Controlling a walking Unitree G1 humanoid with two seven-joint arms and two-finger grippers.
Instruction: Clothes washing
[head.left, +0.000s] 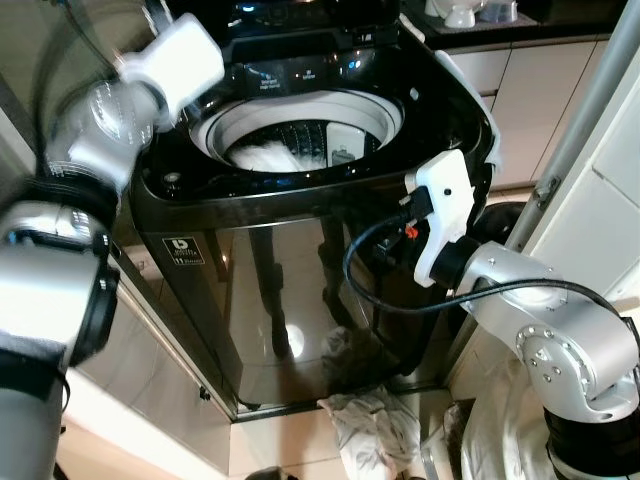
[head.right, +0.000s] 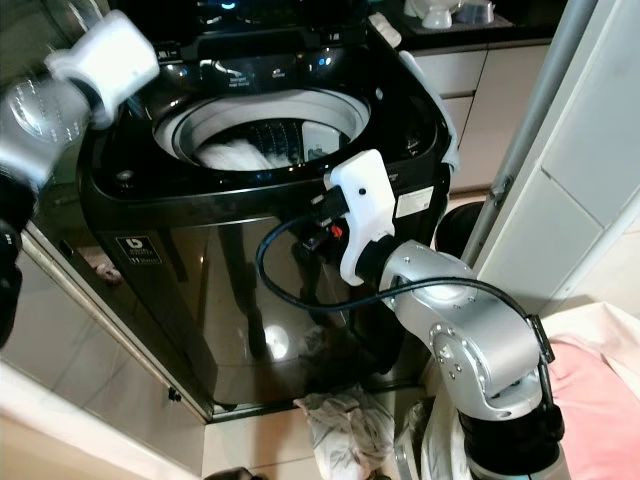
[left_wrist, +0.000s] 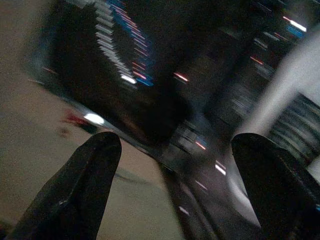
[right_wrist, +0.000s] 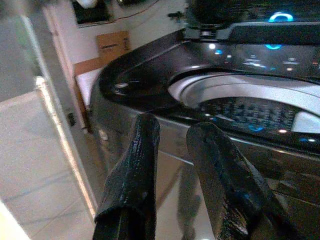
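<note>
The black top-loading washing machine (head.left: 300, 250) stands open, white laundry (head.left: 268, 155) inside its drum. More white cloth (head.left: 375, 420) lies on the floor at its foot. The left gripper (left_wrist: 175, 190), fingers spread and empty, is above its left rear corner. The right gripper (right_wrist: 172, 150), fingers slightly parted, empty, is before its front wall.

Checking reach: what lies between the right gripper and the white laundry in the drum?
In the left eye view, the washer's glossy black front rim separates the right gripper from the white laundry.
</note>
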